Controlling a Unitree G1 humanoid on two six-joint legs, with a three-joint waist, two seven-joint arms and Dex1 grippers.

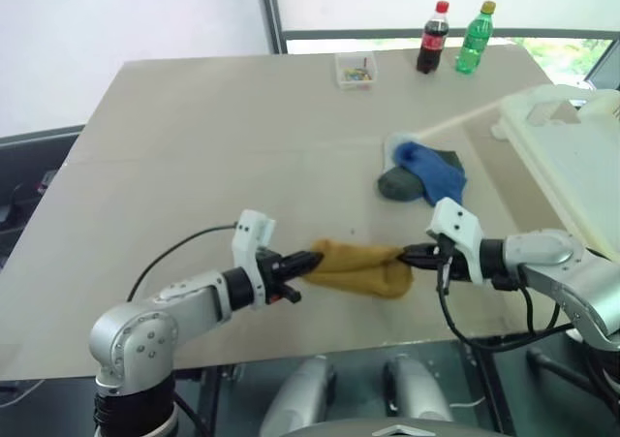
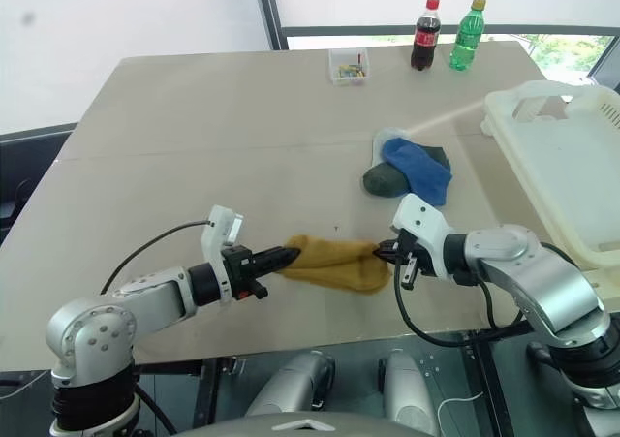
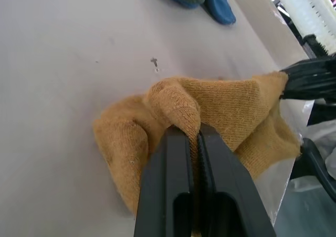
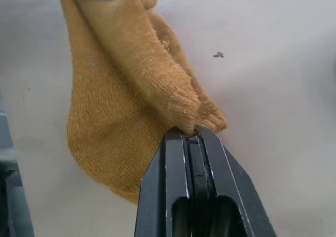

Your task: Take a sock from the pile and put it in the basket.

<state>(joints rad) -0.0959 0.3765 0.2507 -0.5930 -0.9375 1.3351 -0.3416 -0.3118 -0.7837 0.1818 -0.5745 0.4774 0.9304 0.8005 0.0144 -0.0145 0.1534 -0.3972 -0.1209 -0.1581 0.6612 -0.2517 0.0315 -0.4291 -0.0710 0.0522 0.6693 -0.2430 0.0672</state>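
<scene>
Both grippers, left [image 1: 312,260] and right [image 1: 409,254], have their jaws clamped on opposite ends of a mustard-yellow knitted sock [image 1: 360,266] at the bench's [image 1: 194,166] near edge. The remaining heap of blue and grey-green socks [image 1: 423,173] lies beyond; the large cream-white plastic laundry basket [image 1: 572,156] waits at right. Best to let the left end go first, then carry rightward.

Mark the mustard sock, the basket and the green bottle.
mustard sock [image 1: 360,267], left eye view, middle of its knit.
basket [image 2: 504,120], right eye view, near rim.
green bottle [image 1: 474,42], left eye view, its body.

Lab-like room: bare test table [image 1: 194,166], window wall [image 1: 436,1].
</scene>
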